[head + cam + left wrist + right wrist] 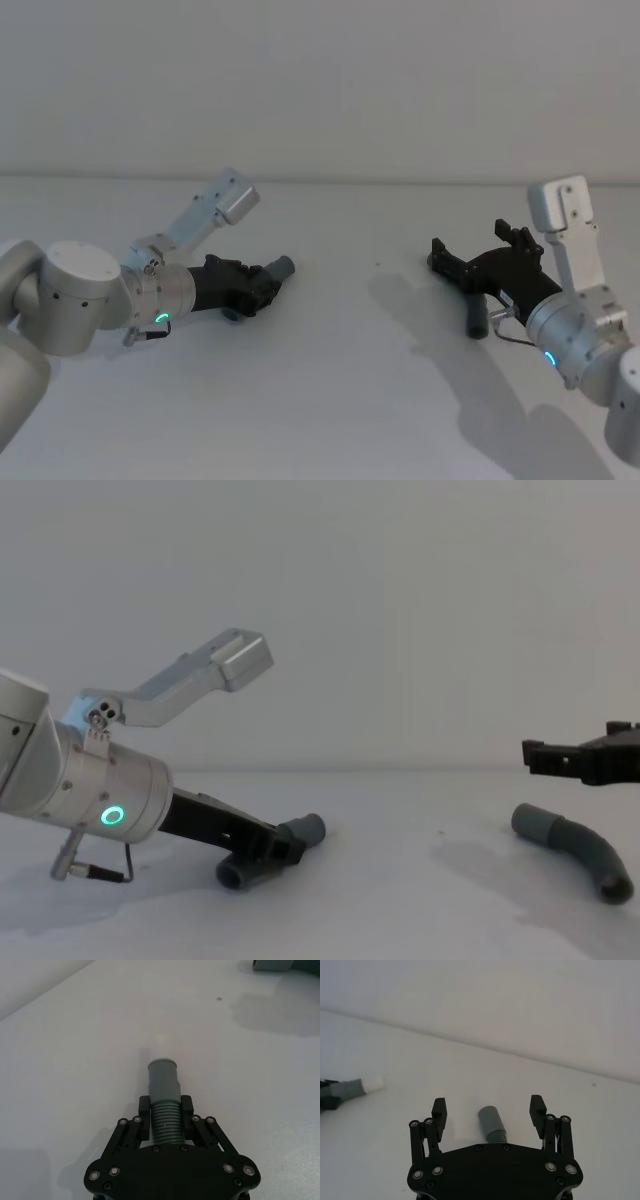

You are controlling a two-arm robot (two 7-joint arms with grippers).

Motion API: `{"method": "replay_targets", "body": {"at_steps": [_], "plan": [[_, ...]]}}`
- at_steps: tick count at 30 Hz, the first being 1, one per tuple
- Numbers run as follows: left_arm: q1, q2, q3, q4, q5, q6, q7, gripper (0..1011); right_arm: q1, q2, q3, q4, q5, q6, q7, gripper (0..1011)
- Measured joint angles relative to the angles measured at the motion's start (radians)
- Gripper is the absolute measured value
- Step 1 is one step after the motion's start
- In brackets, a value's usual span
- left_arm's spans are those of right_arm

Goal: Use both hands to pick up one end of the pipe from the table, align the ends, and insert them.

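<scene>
My left gripper [166, 1108] is shut on the ribbed part of the left pipe piece [165, 1125]. Its grey cuff [164, 1077] sticks out past the fingertips toward the table's middle. In the chest view this piece [240, 872] lies low at the white table [400, 900], cuff end [308, 829] slightly raised, held by the left gripper [275, 848]. The other pipe piece [575, 848] lies curved on the table at the right. My right gripper [489, 1109] hovers open above it, one finger on each side of its grey cuff [491, 1119], without touching it.
The white table [350, 380] runs back to a plain wall. A tiny dark speck [219, 998] lies between the two pieces. The right arm's shadow [440, 340] falls on the table near the right piece [474, 318].
</scene>
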Motion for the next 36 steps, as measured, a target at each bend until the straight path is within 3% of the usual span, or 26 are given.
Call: {"method": "replay_targets", "body": {"at_steps": [13,36], "plan": [[0.0,0.0,0.0,0.0,0.0,0.0,0.0,342,0.078,0.012,-0.015,0.067,-0.022,0.105,0.035,1002],[0.0,0.0,0.0,0.0,0.0,0.0,0.0,342,0.139,0.047,-0.034,0.132,-0.051,0.195,0.103,1002]]}}
